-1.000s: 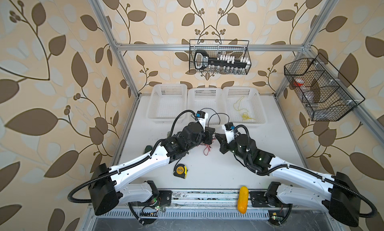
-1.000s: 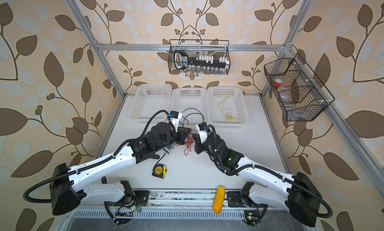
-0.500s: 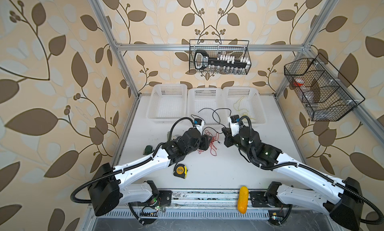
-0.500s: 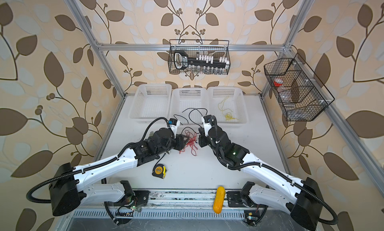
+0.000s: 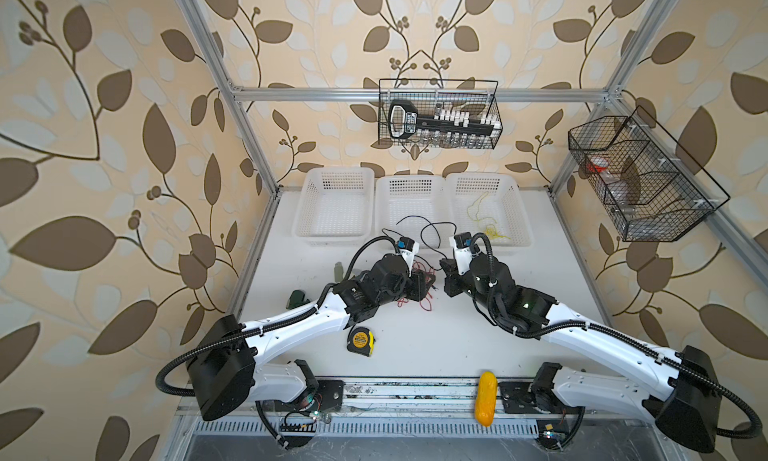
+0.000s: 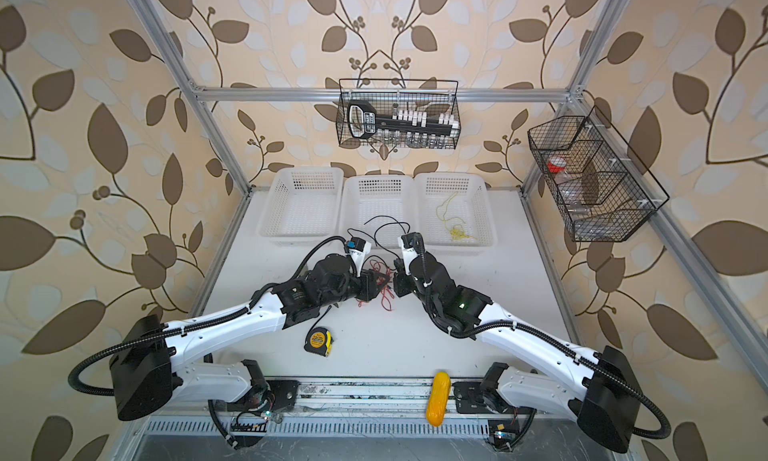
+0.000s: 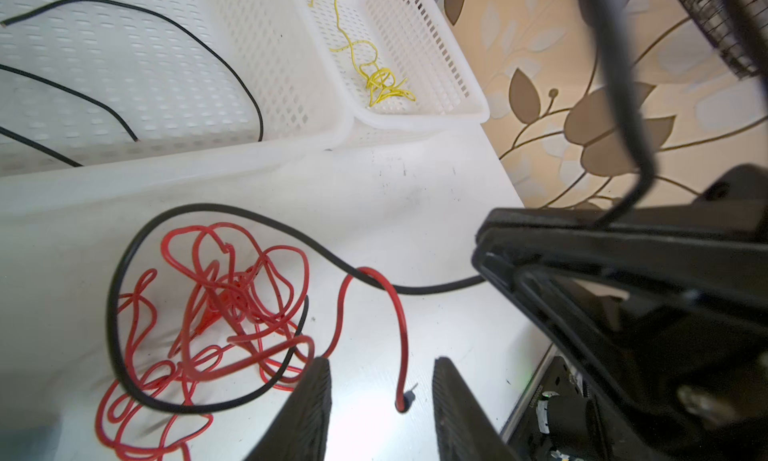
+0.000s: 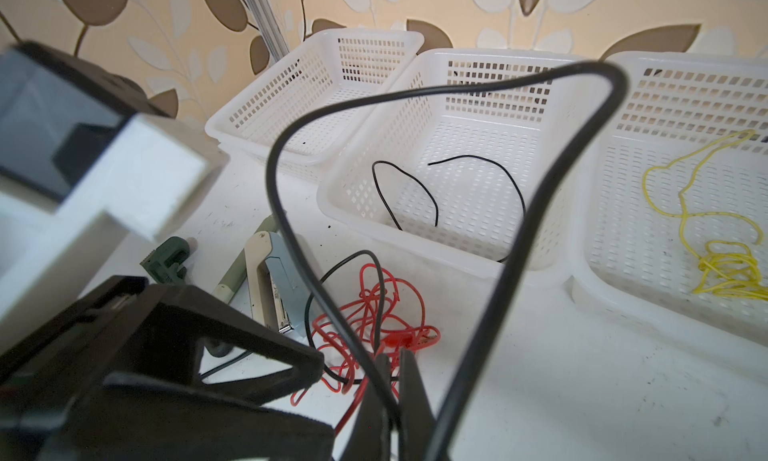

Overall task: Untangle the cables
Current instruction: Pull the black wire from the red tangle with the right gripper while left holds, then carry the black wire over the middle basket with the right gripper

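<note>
The left hand (image 7: 380, 367) sits low over the counter (image 7: 415, 197), fingers spread and holding nothing, beside the tangled red cables (image 7: 232, 305). A black cable (image 7: 232, 211) curls around that tangle to the right hand (image 8: 392, 359), clamped on it. A yellow cable (image 7: 384, 83) lies in the far right basket (image 7: 478, 106).

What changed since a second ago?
The left tool opened and let go of the red cables; they lie spread on the table. The right tool edged toward the baskets, tugging the black cable along. Unchanged: the right tool's grip on the black cable, the yellow cable in its basket, the tape measure.
</note>
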